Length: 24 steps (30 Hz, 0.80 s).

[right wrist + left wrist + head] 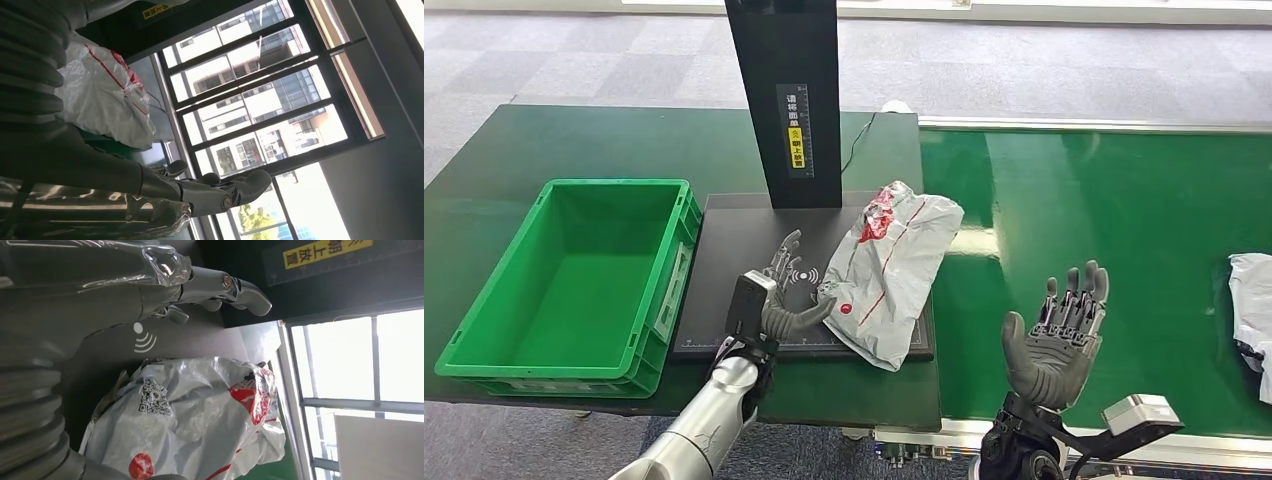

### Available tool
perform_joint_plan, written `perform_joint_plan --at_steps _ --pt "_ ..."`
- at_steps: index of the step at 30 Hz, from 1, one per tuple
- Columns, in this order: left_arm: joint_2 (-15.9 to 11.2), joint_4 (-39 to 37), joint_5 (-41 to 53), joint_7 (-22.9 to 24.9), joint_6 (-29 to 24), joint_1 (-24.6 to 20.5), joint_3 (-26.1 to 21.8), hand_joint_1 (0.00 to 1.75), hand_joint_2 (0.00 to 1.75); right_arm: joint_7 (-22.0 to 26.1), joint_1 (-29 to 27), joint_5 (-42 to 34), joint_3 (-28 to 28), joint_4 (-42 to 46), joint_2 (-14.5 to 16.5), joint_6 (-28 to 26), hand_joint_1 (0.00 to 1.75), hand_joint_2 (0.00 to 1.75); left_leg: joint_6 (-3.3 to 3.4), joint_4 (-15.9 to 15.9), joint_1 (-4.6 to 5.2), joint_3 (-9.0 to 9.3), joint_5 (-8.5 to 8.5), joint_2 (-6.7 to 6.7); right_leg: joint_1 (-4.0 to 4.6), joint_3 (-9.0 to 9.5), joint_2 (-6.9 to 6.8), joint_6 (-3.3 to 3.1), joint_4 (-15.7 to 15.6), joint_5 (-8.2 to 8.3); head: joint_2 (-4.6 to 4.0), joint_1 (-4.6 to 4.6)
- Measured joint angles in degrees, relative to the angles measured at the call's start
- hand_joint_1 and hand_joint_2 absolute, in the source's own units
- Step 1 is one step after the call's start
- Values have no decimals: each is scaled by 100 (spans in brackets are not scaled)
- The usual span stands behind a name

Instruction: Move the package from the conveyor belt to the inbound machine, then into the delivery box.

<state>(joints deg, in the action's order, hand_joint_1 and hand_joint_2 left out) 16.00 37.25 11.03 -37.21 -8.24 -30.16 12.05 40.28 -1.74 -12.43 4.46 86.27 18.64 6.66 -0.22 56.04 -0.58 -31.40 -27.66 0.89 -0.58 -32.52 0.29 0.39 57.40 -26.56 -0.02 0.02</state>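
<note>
Left hand (784,290) fingers spread, thumb touching the package (892,270) edge, no grip. Package lies on the inbound machine (724,260) pad, spilling over its 3 o'clock edge. Right hand (1056,335) splayed, empty, above the conveyor belt (1124,210). Best approach: wrap fingers under the near edge, lift toward the delivery box (574,290) at 9 o'clock. Second bag (1254,310) is cut off; the package underside is hidden.

You see crate (574,290) at left of frame, on table (484,170). Scanner pad (734,240) just right of crate; post (786,100) stands on pad's rear edge. Package (892,270) lies on pad's right part, overhanging its right edge. Left hand (786,300) on pad, thumb at package's left edge. Conveyor belt (1124,220) fills right of frame; right hand (1054,335) above its near part. Second package (1252,320) at far right edge, on belt.
</note>
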Motion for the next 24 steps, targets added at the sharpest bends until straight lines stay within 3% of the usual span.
perform_joint_plan --at_steps 9,16,19,24 --pt "181 252 541 135 -73 82 115 0 175 -2 5 61 5 -38 0 51 0 175 0 0 0 -11 0 -1 0 -12 0 0 0 0 0 0" --pt "363 406 962 456 -177 69 470 0 175 -2 11 109 72 -109 2 116 0 175 0 1 0 -17 0 0 0 -17 -1 0 0 0 0 0" --pt "453 399 956 879 -375 -59 896 0 175 -2 36 129 91 -157 2 114 0 175 0 2 0 -22 0 1 -1 -20 -1 1 0 1 0 0" --pt "491 331 492 1424 -605 -360 2074 0 175 -2 67 128 91 -211 2 70 0 175 1 3 1 -24 0 2 -1 -23 1 1 0 3 0 -1"
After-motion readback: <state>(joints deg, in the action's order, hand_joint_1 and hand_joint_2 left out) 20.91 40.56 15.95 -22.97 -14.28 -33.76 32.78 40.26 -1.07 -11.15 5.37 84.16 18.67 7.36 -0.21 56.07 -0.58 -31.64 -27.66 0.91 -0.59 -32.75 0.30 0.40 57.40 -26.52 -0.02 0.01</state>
